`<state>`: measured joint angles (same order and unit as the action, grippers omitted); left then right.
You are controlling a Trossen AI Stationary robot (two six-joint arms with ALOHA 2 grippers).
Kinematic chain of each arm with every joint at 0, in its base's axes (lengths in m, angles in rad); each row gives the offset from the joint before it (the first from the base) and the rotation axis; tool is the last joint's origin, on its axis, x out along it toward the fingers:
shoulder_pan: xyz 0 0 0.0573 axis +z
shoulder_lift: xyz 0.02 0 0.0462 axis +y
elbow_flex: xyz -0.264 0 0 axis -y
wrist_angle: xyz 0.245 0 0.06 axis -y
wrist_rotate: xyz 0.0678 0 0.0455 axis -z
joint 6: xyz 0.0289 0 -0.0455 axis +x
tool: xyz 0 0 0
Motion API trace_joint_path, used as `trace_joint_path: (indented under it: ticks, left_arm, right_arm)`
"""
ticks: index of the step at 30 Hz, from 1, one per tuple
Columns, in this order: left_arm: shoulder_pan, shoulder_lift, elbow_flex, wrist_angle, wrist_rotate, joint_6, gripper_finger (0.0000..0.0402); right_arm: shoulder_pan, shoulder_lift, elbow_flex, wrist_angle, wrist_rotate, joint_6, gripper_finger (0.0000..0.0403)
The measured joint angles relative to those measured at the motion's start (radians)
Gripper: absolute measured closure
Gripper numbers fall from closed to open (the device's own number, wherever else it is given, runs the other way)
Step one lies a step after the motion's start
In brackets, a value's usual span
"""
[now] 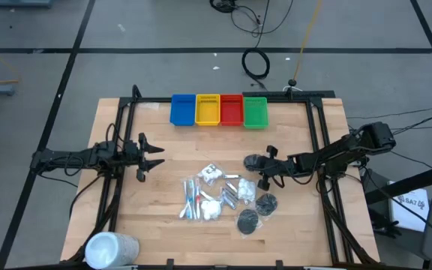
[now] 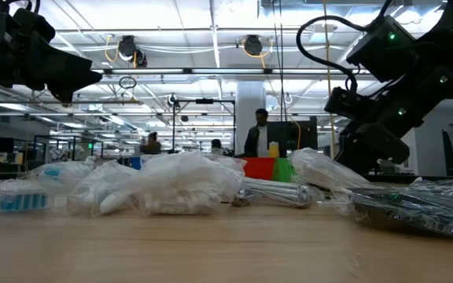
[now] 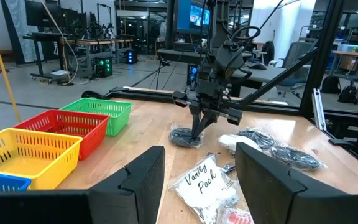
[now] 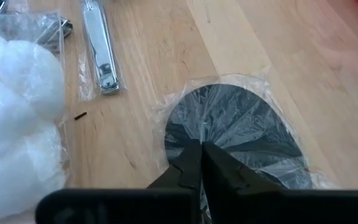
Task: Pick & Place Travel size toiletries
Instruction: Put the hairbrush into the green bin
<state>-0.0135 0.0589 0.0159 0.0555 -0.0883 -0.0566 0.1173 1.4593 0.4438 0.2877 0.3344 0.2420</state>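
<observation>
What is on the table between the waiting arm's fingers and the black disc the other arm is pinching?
In the high view, only bare wood lies between the left gripper and the wrapped black disc that the right gripper pinches.

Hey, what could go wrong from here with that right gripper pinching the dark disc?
The right gripper is shut on just the edge of the wrapped dark disc, so it might catch only the crinkly wrap and slip on lifting. The nail clipper and white packet lie close by and could get dragged along.

white cylinder (image 1: 111, 250) cropped, distant people (image 2: 259, 135) blurred
</observation>
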Motion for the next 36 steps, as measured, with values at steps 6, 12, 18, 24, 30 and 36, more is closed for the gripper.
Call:
trace_joint_path:
  ticks: [6,12,18,24,30,36]
  left_arm:
    - [0.0,0.0,0.0,0.0,0.0,0.0,0.021]
    - [0.0,0.0,0.0,0.0,0.0,0.0,0.021]
    - [0.0,0.0,0.0,0.0,0.0,0.0,0.021]
    - [0.0,0.0,0.0,0.0,0.0,0.0,0.0211]
    - [0.0,0.0,0.0,0.0,0.0,0.0,0.021]
    - [0.0,0.0,0.0,0.0,0.0,0.0,0.021]
  right_arm:
    - [0.0,0.0,0.0,0.032,-0.002,-0.004,0.0402]
    - [0.0,0.0,0.0,0.044,-0.002,-0.019,0.0402]
    - [0.0,0.0,0.0,0.064,-0.001,-0.026,0.0402]
    - [0.0,-0.001,0.0,0.115,0.001,-0.073,0.0403]
    - [0.0,-0.001,0.0,0.157,0.001,-0.098,0.0403]
    - [0.0,-0.023,0.001,0.176,0.001,-0.107,0.0403]
